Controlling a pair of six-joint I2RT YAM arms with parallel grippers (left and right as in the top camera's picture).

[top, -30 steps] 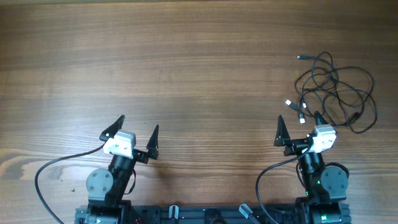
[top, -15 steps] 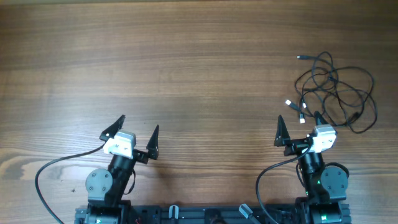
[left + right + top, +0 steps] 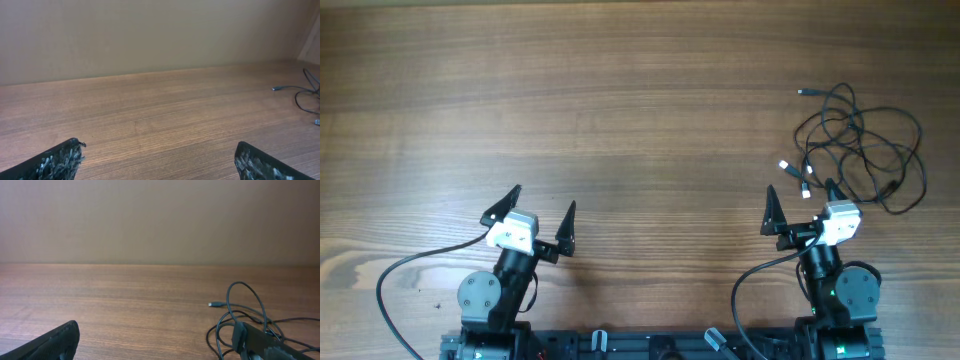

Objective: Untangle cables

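Note:
The cables (image 3: 860,150) lie as a loose tangle of thin black loops on the wooden table at the far right, with small plugs sticking out at the upper left and left. They also show in the right wrist view (image 3: 250,315) and at the right edge of the left wrist view (image 3: 307,92). My right gripper (image 3: 801,203) is open and empty, just in front of the tangle, its right finger next to the nearest loops. My left gripper (image 3: 539,210) is open and empty at the front left, far from the cables.
The wooden table (image 3: 620,100) fills the view. Thick black arm cables (image 3: 390,290) loop at the front edge by each arm base. A plain beige wall (image 3: 160,220) stands behind the table.

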